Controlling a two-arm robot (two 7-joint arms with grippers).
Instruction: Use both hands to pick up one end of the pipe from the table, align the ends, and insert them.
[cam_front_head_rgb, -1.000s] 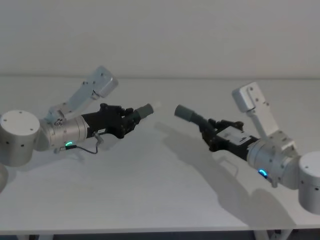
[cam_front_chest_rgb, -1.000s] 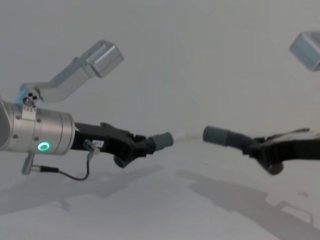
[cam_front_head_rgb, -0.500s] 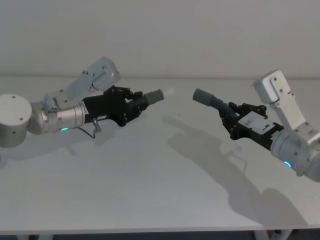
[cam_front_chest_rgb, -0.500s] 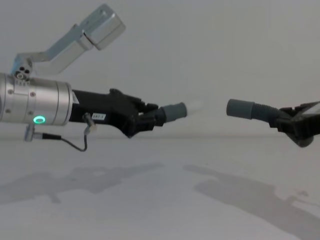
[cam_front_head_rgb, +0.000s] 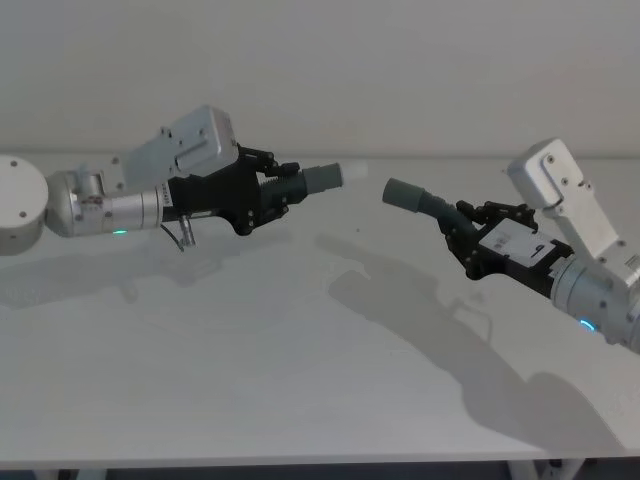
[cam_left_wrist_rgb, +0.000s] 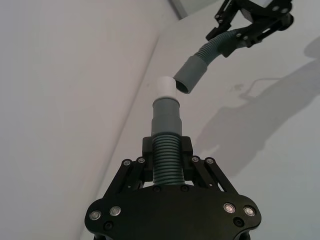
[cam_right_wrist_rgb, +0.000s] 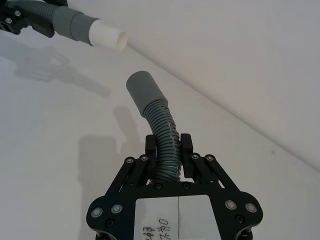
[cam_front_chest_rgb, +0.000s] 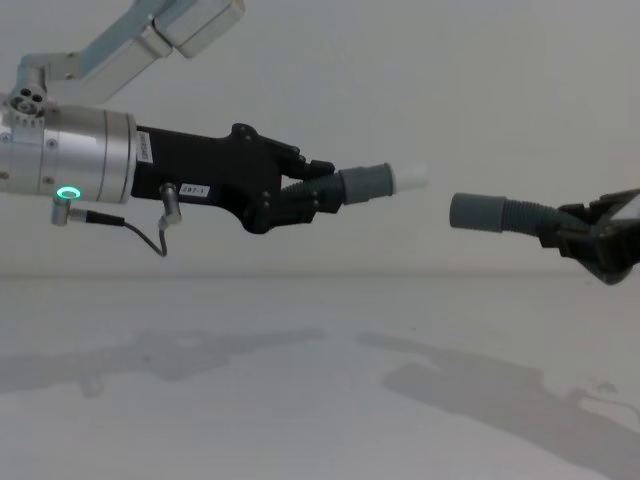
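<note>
Both pipe pieces hang in the air above the white table (cam_front_head_rgb: 250, 350). My left gripper (cam_front_head_rgb: 275, 188) is shut on the ribbed part of the thinner piece (cam_left_wrist_rgb: 166, 112), whose grey cuff (cam_front_chest_rgb: 365, 184) and white tip (cam_front_chest_rgb: 410, 178) point right. My right gripper (cam_front_head_rgb: 462, 230) is shut on the ribbed part of the thicker piece (cam_right_wrist_rgb: 162, 127), its wide cuff (cam_front_chest_rgb: 478, 212) pointing left. The two ends face each other across a small gap, with the white tip (cam_front_head_rgb: 352, 172) slightly higher than the wide cuff (cam_front_head_rgb: 402, 193). They are not touching.
A pale wall rises behind the table's far edge (cam_front_head_rgb: 320, 155). Shadows of the arms lie on the table (cam_front_chest_rgb: 300, 400) below the grippers.
My left gripper has risen and moved right with the thinner piece. The gap between the white tip and the wide cuff has shrunk. The right gripper has hardly moved in the last half second.
</note>
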